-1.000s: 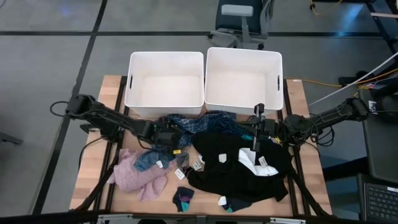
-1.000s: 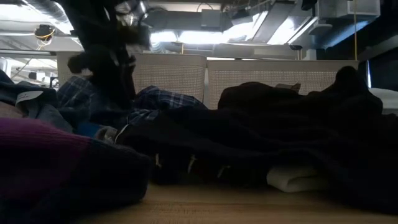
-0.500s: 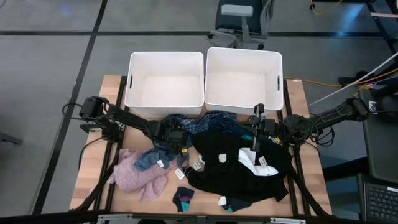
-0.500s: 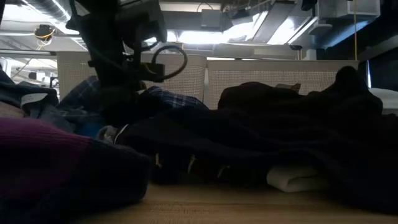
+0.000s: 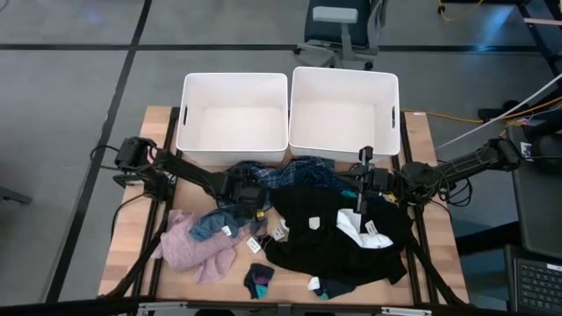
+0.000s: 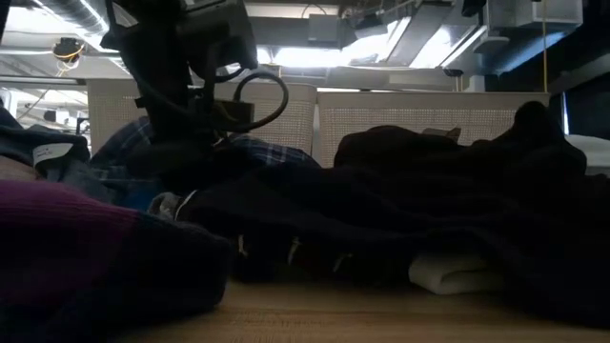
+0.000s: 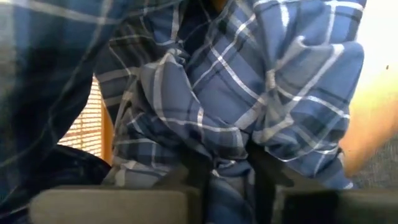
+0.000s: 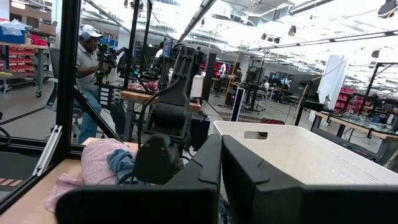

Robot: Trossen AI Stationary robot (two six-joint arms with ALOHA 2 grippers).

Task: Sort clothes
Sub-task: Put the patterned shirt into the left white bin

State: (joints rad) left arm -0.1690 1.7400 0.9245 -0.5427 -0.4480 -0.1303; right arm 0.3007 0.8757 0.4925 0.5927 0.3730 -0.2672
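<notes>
Now, left gripper (image 5: 257, 195): low on the clothes pile in front of the left bin (image 5: 233, 117); in the left wrist view its fingers (image 7: 198, 174) stand narrow, with a fold of the blue plaid shirt (image 7: 249, 106) pinched between them.
Right gripper (image 5: 362, 178): waits above the right part of the pile, just in front of the right bin (image 5: 344, 112); its fingers (image 8: 205, 165) are pressed together and hold nothing.
Blue plaid shirt: lies crumpled at the far edge of the pile, near both bins, partly under the black garment (image 5: 325, 237).
Black garment: spread wide over the middle and right of the worktop (image 5: 132, 254), with a white piece (image 5: 356, 230) on top of it.
Pink fuzzy top (image 5: 189, 248): on the near left of the worktop, with a blue-grey cloth (image 5: 209, 226) lying over its far edge.
Small dark sock (image 5: 259, 281): alone near the front edge, between the pink top and the black garment.
Bins: both white, side by side at the far edge, nothing inside.
Background: a person (image 8: 93, 68) is visible behind the worktop in the right wrist view.
</notes>
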